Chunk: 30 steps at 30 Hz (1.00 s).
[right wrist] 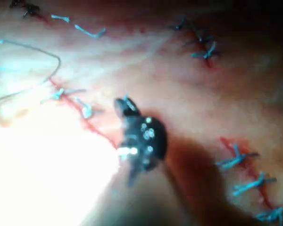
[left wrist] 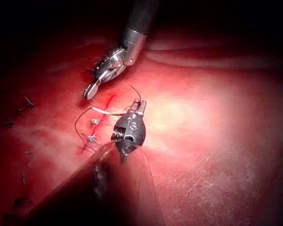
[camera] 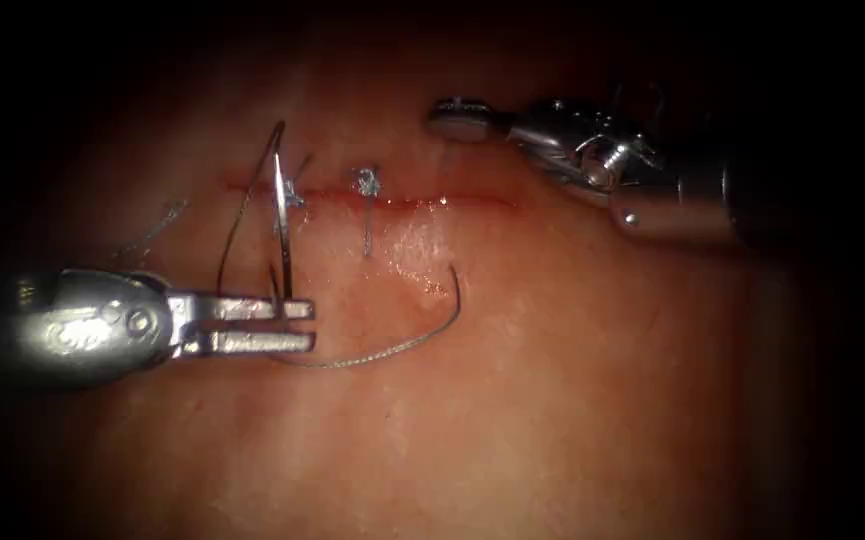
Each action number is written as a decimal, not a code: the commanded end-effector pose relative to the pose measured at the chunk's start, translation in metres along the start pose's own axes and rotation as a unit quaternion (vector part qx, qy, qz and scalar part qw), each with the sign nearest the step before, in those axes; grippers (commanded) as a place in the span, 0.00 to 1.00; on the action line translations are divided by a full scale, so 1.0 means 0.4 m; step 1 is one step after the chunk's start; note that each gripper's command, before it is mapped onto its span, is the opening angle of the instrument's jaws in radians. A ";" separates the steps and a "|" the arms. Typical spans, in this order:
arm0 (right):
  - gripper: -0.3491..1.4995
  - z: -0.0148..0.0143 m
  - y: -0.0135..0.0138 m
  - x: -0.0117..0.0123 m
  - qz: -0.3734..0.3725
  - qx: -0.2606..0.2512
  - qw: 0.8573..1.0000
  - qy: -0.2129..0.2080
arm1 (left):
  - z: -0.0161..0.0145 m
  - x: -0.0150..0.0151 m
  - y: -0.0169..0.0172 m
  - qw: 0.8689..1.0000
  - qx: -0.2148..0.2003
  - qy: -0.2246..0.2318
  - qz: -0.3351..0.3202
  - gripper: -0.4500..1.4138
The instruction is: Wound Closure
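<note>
My left tool (camera: 292,325) pinches the needle (camera: 280,215) near one end, its curve arching up over the cut (camera: 382,198); thread (camera: 392,340) trails right — my right tool (camera: 462,120) sits pressed together, empty.

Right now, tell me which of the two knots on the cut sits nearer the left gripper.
The left knot, beside the needle held upright in the left gripper. The other knot lies further right along the cut, toward the empty right gripper.
</note>
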 end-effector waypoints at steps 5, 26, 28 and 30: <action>0.00 0.0019 0.0005 0.0017 -0.005 -0.007 1.000 0.010 | 0.0016 -0.0006 -0.0010 1.000 0.000 0.001 0.001 0.00; 0.00 -0.0034 -0.0037 0.0140 -0.074 -0.034 0.995 0.052 | 0.0018 -0.0007 -0.0010 1.000 0.000 0.001 0.002 0.00; 0.00 -0.0035 -0.0035 0.0142 -0.073 -0.036 0.995 0.058 | 0.0018 -0.0006 -0.0009 1.000 0.000 0.001 0.002 0.00; 0.00 -0.0036 -0.0035 0.0147 -0.078 -0.039 0.994 0.061 | 0.0019 -0.0006 -0.0008 1.000 0.001 0.001 0.002 0.00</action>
